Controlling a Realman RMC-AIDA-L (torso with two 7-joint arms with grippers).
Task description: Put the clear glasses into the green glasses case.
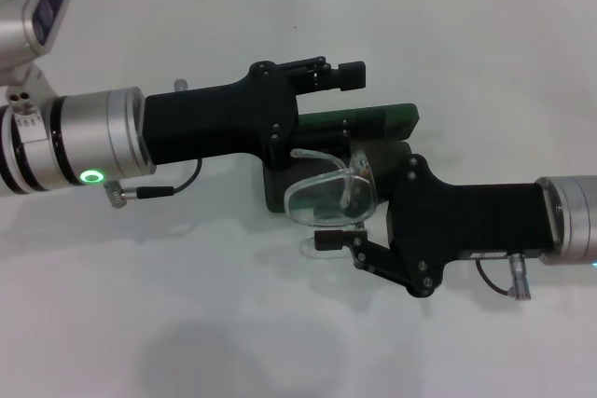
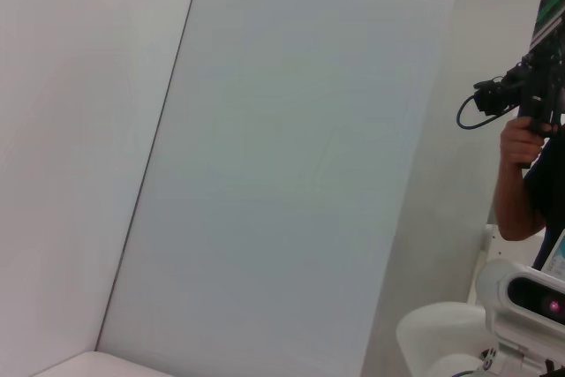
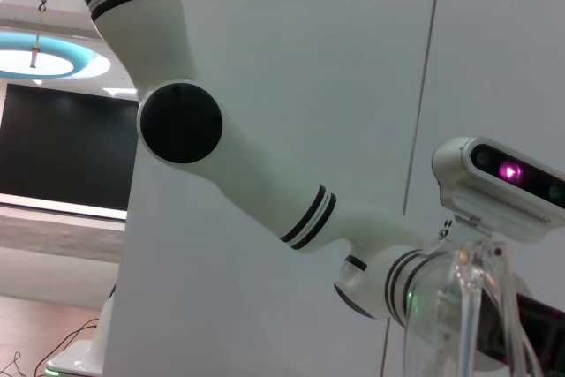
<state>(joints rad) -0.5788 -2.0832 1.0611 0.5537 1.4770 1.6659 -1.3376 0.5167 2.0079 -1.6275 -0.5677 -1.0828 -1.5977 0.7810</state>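
While the clear glasses (image 1: 331, 195) sit over the open green glasses case (image 1: 373, 123) in the middle of the white tabletop (image 1: 187, 305), the right hand (image 1: 350, 221) comes in from 3 o'clock and pinches them shut at their near end. The left hand (image 1: 326, 100) comes in from 9 o'clock, with its fingers spread apart in the air high above the case.

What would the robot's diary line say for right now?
left gripper: high above open green glasses case, fingers open | right gripper: at clear glasses, grip unclear | glasses over case, not seated
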